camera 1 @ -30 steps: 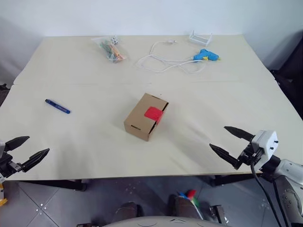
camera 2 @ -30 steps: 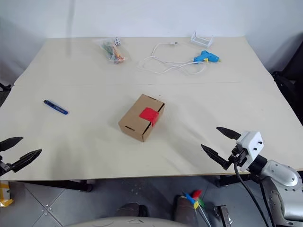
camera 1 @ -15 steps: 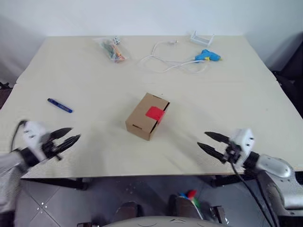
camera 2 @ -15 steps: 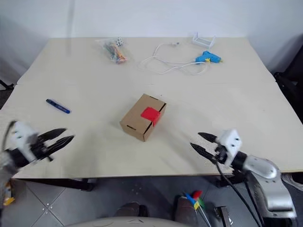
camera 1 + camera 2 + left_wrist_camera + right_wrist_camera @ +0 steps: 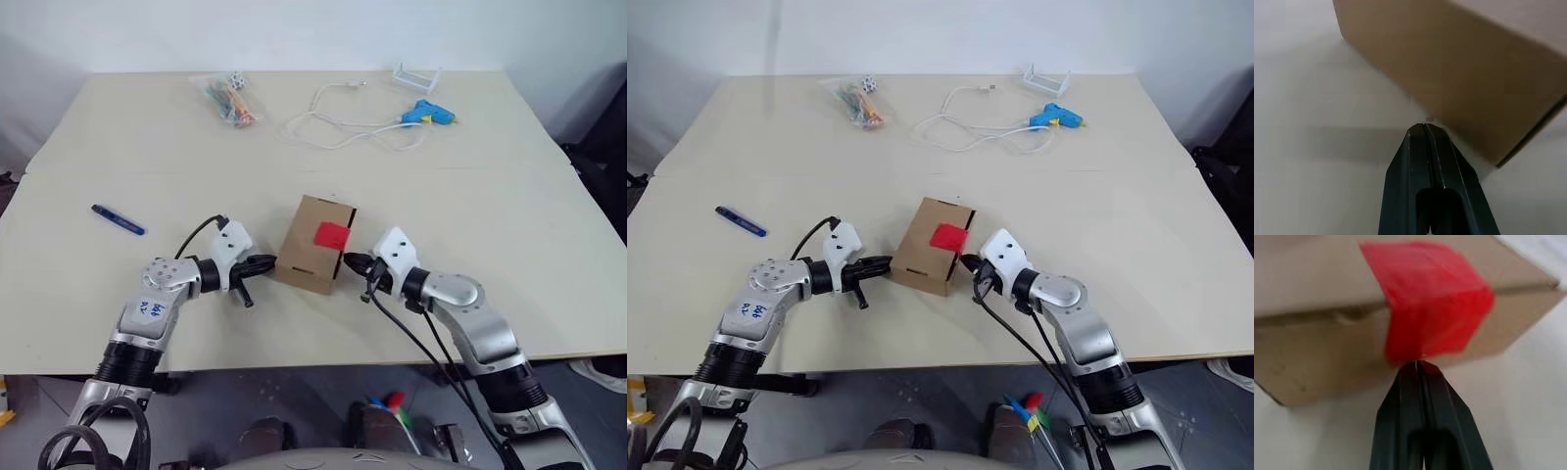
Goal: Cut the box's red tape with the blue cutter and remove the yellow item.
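Your two claws frame the box (image 5: 315,243) at the middle of the table (image 5: 509,196), and almost all of the job lies ahead. The left claw (image 5: 266,262) is pinched fully shut on nothing, its tip at or just beside the box's left face. The right claw (image 5: 351,262) is likewise closed and empty, its tip right at the lower edge of the red tape (image 5: 1425,298). That tape is whole, folded over the flap seam, so the box remains sealed. The blue cutter (image 5: 119,219) lies untouched near the table's left edge, well apart from both claws. The yellow item is presumably inside the closed box.

Judging from this, you appear to be steadying or squaring the box between the closed tips. Still to do: fetch the cutter, slice the tape, open the flap and lift out the yellow item. At the far edge, a glue gun (image 5: 427,115) with its white cord and a clear bag (image 5: 228,98) of bits sit clear of the work.
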`<action>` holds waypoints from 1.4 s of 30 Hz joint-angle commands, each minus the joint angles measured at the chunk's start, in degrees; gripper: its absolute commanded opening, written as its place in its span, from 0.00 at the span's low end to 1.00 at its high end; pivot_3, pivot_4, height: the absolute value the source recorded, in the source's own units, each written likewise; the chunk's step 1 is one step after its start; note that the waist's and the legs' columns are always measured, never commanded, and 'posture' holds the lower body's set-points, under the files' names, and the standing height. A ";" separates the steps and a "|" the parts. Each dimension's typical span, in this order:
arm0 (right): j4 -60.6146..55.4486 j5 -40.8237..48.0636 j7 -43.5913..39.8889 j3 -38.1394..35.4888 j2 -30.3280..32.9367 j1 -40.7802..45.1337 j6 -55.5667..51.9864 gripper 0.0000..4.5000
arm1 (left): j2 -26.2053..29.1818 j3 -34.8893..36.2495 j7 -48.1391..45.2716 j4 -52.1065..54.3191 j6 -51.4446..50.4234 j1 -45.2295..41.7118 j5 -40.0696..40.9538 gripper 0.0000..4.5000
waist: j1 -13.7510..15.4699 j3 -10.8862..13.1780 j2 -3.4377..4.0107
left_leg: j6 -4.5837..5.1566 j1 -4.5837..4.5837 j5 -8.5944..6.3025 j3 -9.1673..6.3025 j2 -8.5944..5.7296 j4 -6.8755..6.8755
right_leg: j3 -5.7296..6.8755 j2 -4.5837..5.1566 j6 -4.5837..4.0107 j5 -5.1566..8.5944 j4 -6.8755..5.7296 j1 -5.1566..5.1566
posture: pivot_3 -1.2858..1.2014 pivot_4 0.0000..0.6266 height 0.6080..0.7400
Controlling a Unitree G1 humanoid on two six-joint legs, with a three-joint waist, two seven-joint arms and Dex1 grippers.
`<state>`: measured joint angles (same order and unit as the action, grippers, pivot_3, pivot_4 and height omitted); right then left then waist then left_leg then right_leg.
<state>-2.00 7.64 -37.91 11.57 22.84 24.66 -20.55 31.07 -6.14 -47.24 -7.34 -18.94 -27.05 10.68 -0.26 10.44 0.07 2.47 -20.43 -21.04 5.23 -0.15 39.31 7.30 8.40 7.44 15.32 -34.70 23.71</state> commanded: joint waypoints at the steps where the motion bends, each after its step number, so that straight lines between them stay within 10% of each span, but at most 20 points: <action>1: 2.22 0.36 -1.67 -0.82 -0.04 4.07 0.41 0.01 | -0.62 -3.94 -4.34 6.31 -2.96 0.53 1.38 0.00 | 0.10 0.00 0.00 | 0.01 0.00 0.01 -0.01 -0.01 0.05 | 0.00 0.02 0.00 0.00 0.01 -0.03 | 0.52 0.24 1.00; 15: 30.46 -3.46 -18.59 -1.04 8.45 18.32 13.43 0.01 | -8.72 -8.89 -1.68 11.80 -9.48 1.82 0.65 0.00 | -0.03 0.02 0.02 | 0.08 -0.12 0.02 -0.09 0.02 0.63 | -0.04 0.04 0.02 -0.02 -0.02 -0.22 | 0.52 0.24 1.00; 25: 20.71 8.40 -32.52 -10.88 17.95 10.27 12.31 0.01 | 6.20 7.85 -11.05 21.32 -8.78 13.94 12.09 0.00 | -0.09 0.09 0.15 | 0.04 -0.21 0.00 -0.28 0.09 0.63 | 0.09 0.09 0.01 -0.01 0.01 -0.19 | 0.52 0.24 1.00; 32: 2.45 24.37 -35.47 -23.26 18.25 -4.25 9.24 0.40 | 5.54 33.83 -0.73 21.41 -3.00 30.16 14.51 0.18 | 0.10 0.14 0.25 | 0.00 -0.27 -0.04 -0.59 0.08 0.66 | 0.23 0.16 -0.01 -0.02 0.22 -0.37 | 0.52 0.24 1.00; 38: -11.35 29.18 -30.16 -26.81 12.55 -13.89 12.41 0.85 | -0.26 62.69 12.44 11.66 3.04 42.79 17.91 0.58 | -0.07 0.16 0.18 | -0.23 -0.19 -0.27 -0.56 0.46 0.62 | 0.20 0.14 -0.16 -0.03 0.27 -0.36 | 0.52 0.24 1.00; 42: -12.66 33.23 -29.48 -26.80 11.93 -14.15 9.22 1.00 | -3.21 67.61 18.45 12.51 3.16 44.24 19.99 0.83 | 1.26 0.17 0.20 | 0.00 -0.15 -0.37 -0.49 0.31 0.68 | 0.25 0.18 -0.18 -0.04 0.29 -0.40 | 0.52 0.24 1.00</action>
<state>-12.81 39.30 -67.50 -13.90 35.00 9.90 -12.57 28.95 59.86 -31.02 3.09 -16.83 16.50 28.95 1.00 10.61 0.28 2.53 -20.57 -21.46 4.73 0.09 40.04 7.42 8.68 7.27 15.27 -34.28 23.31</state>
